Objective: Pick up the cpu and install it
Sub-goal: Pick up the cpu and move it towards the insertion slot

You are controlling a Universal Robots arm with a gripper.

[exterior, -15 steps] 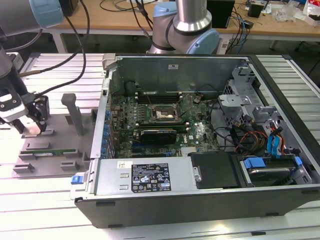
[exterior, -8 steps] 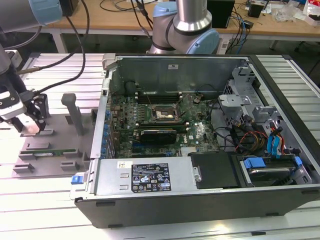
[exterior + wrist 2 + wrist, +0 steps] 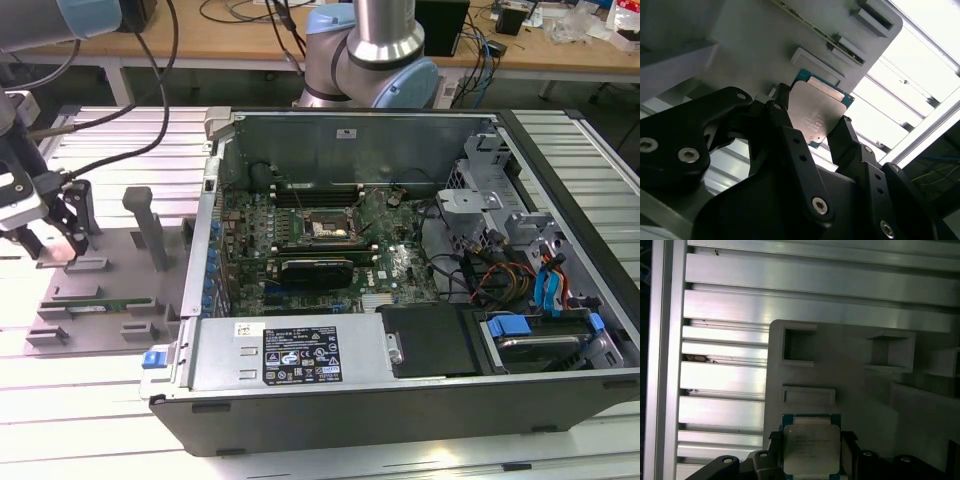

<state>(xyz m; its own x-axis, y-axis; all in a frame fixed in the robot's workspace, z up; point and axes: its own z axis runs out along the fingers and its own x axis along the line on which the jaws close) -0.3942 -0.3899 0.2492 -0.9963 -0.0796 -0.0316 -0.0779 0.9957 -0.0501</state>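
We've got the gripper (image 3: 812, 122) clamped on the cpu (image 3: 816, 111). In the second wrist view its black fingers (image 3: 842, 137) press two opposite edges, w/ the chip just over the grey tray (image 3: 755, 45). That's at the exterior view's left, well apart from the socket (image 3: 330, 228) in the open pc case (image 3: 350, 150). We reckon it's light, stiff, thin & fragile, w/ a slick metal top and prob. a delicate underside. So edges only, gentle squeeze, keep it level. Can't tell if it's clear of the tray.
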